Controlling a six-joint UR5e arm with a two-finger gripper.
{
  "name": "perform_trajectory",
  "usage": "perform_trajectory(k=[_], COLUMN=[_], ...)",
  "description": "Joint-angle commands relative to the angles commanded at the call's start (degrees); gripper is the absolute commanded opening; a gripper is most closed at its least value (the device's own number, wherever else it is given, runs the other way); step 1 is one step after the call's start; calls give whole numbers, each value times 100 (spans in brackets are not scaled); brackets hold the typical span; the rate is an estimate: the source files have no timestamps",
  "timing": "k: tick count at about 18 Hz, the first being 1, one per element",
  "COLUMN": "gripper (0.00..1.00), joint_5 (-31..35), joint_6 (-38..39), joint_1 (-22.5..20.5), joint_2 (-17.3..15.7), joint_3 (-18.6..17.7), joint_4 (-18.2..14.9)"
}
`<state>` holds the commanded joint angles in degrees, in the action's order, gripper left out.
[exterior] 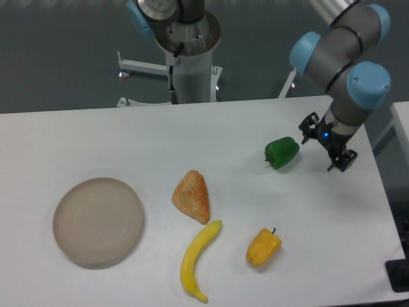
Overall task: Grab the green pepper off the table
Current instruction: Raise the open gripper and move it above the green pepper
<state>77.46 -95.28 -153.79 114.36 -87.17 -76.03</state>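
The green pepper (282, 152) is a small glossy dark-green bell pepper lying on the white table (211, 134), right of centre. My gripper (326, 144) hangs just to the right of the pepper, a short gap away from it. Its two black fingers (309, 125) stand apart, so it is open and empty. The fingers point down toward the tabletop, well above it.
A yellow-orange pepper (263, 247) lies near the front, with a banana (197, 258) to its left. A triangular pastry (192, 196) lies at the centre. A round beige plate (98, 220) sits at the left. The table's right edge is close behind the gripper.
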Motion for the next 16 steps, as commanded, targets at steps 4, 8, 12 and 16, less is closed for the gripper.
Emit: perform_trajectory(k=[4,8,12,16], gripper=[100,100,100,100], joint_5=[-557,-539,-522,-521], joint_6=[45,17,-17,-140], joint_1=[-221,-108,-125,-89], joint_2=[-71,-160,-186,-168], joint_3=[-362,-564,-581,-704], joint_4=[62,324,369,448])
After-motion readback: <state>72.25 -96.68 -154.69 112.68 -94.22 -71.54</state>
